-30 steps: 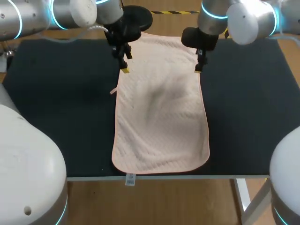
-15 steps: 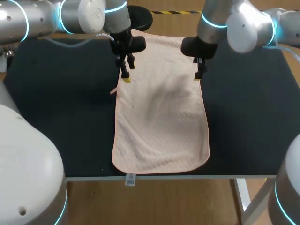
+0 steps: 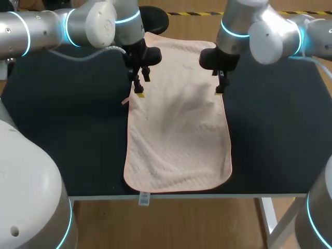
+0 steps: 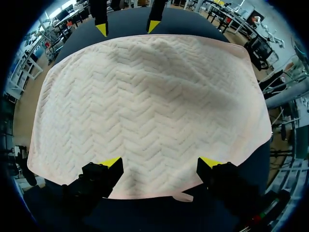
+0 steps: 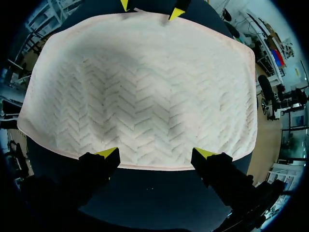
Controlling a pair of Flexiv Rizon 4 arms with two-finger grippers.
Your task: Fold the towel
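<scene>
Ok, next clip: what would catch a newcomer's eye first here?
A pale pink towel lies spread flat down the middle of the dark table, reaching its near edge. The left gripper and the right gripper hang open at its two long edges, toward the far end.

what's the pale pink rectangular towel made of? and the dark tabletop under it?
Pale pink towel: soft cloth, woven or quilted, with a matte finish. It shows a raised chevron pattern and gentle rumples. Dark tabletop: matte with no glare, probably a fabric or rubber mat, though the look leaves that open.
</scene>
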